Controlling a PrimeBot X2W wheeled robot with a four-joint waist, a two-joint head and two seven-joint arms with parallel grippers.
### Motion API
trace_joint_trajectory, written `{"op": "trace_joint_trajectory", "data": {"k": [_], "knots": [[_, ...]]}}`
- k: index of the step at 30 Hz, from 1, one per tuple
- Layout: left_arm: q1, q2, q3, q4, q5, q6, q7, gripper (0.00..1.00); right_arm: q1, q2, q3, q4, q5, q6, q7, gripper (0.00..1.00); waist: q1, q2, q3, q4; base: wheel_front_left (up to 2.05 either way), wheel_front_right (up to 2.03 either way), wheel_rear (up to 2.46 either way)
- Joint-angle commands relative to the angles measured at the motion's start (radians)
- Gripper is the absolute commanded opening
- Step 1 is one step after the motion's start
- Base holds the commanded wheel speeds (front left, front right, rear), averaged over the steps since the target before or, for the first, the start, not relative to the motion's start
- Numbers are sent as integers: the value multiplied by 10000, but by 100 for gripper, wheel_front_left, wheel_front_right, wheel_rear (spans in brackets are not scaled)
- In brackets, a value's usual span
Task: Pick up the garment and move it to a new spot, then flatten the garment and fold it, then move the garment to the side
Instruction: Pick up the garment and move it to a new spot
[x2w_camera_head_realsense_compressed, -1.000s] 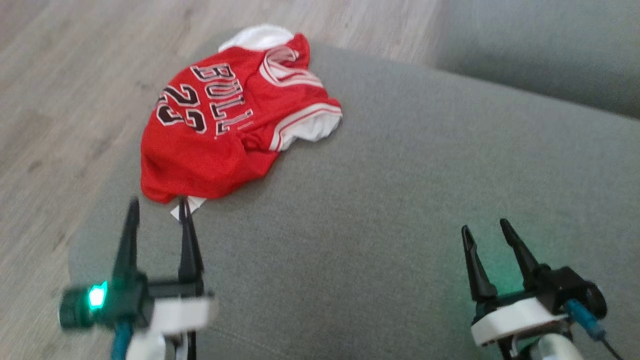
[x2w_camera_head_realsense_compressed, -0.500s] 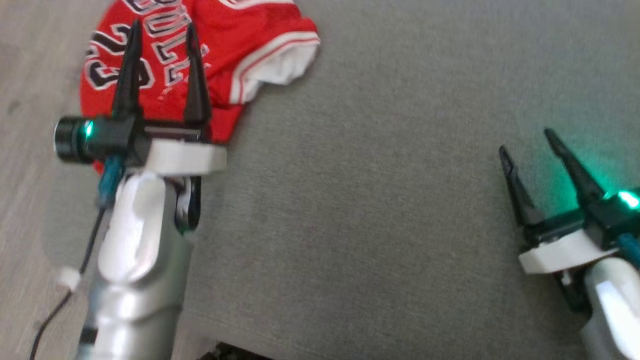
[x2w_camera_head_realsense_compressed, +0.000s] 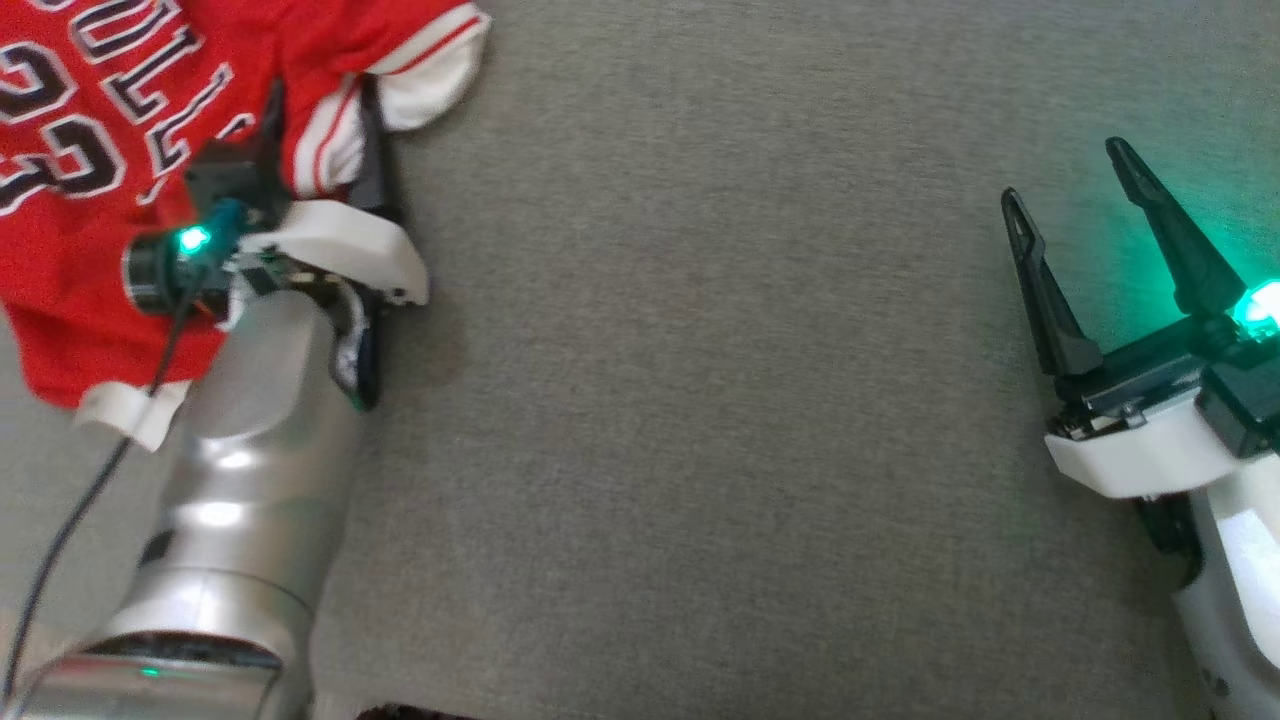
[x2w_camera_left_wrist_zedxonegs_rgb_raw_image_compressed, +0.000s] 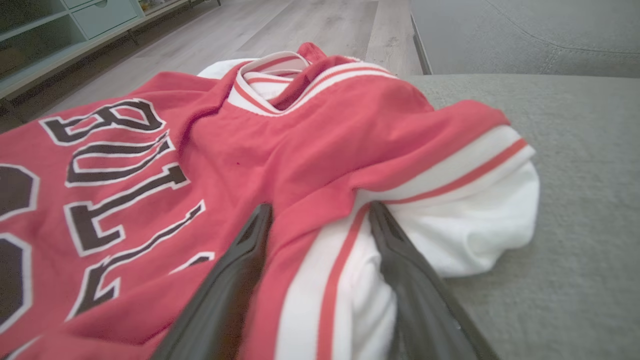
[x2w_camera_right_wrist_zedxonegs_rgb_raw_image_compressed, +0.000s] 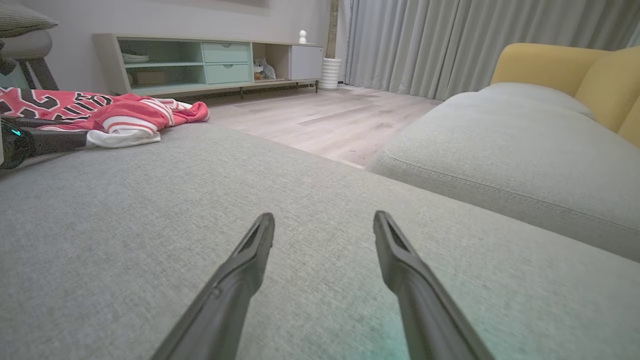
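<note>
the left pincer (x2w_camera_left_wrist_zedxonegs_rgb_raw_image_compressed: 320, 216) is straddling the red jersey (x2w_camera_left_wrist_zedxonegs_rgb_raw_image_compressed: 300, 145) at its sleeve fold, fingers wide, and the right pincer (x2w_camera_head_realsense_compressed: 1063, 170) is hovering wide over the grey cushion (x2w_camera_head_realsense_compressed: 700, 400).

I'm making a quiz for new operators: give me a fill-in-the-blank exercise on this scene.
1. The red basketball jersey lies on a ____ fabric sofa cushion.
2. The left gripper has its open jaws on either side of a fold at the jersey's white, red-striped ____.
3. The right gripper, well apart from the jersey, has its jaws ____.
Missing words: grey; sleeve; open.
</note>
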Motion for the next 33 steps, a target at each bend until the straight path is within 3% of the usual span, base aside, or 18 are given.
{"op": "trace_joint_trajectory", "data": {"k": [1,2,3,7,15,17,24,33], "knots": [[12,430,220,141,-78,-56,-23,98,330,-35,153,40,-61,-7,37,100,1,0,-4,-237,0,0,0],[-57,527,251,322,-96,-104,-72,39,301,48,152,34,-59,-7,37,100,1,0,-46,-330,0,0,0],[-105,611,279,454,-111,-148,-115,0,289,133,138,41,-52,-7,37,100,1,0,-112,-421,0,0,0],[-243,961,415,347,-136,-340,-198,0,234,459,121,139,-54,-7,37,100,1,0,-408,-868,0,0,0],[411,1938,736,-2654,301,-509,-208,0,206,1842,199,336,114,-7,37,100,1,0,-1782,-2303,0,0,0],[534,1948,792,-3540,167,-851,-208,0,367,2112,171,404,151,-7,37,100,1,0,-2210,-2601,0,0,0],[524,1935,241,-5769,37,-1320,-93,0,924,2658,23,504,255,-7,37,100,1,0,-3634,-3571,0,0,0],[-484,1357,-998,-7423,-1090,-1524,1040,0,1551,2990,-199,347,348,-7,37,100,1,0,-4675,-4393,0,0,0]]}}
